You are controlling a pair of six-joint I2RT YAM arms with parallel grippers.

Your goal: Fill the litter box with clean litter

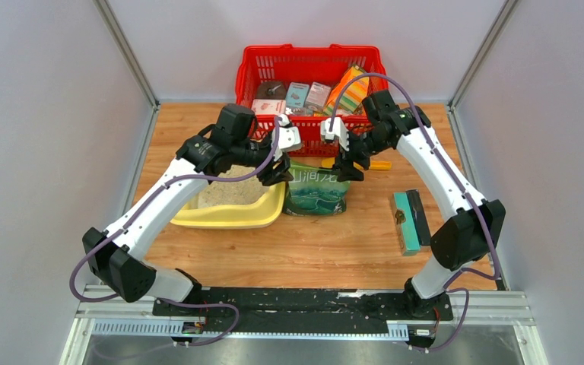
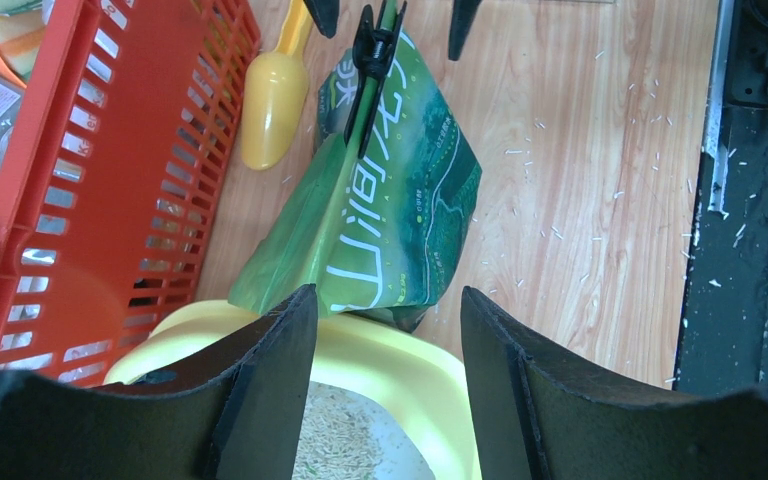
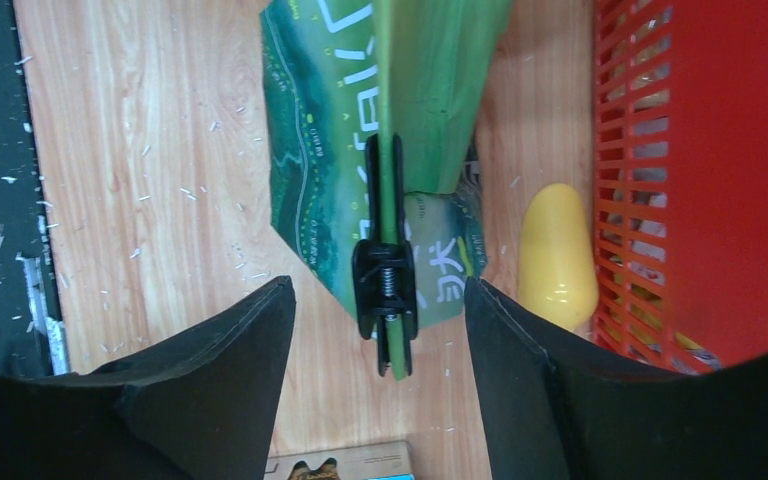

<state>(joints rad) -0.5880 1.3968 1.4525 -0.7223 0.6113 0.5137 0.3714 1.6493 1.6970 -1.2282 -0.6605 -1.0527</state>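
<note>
- robot lab test cell, not a home or a shop.
- wooden tabletop [image 1: 334, 251] is boxed in on its left, right and far sides by plain grey wall panels [image 1: 38, 114] set in aluminium corner posts [image 1: 125, 53].
- at the tabletop's near edge a black mounting plate [image 1: 312, 303] sits on a slotted aluminium rail [image 1: 304, 328], with the left arm [image 1: 156, 205] and right arm [image 1: 445, 179] bolted to it.
- purple cables [image 1: 71, 283] run exposed along both arms, down past the tabletop's near edge.
- staged props on the tabletop: red basket [image 1: 252, 65] of small boxes at the far edge, litter box [image 1: 228, 217] left of centre, green bag [image 1: 315, 194] at centre.
- stray grains [image 2: 560, 232] are scattered over the tabletop and the plate.
</note>
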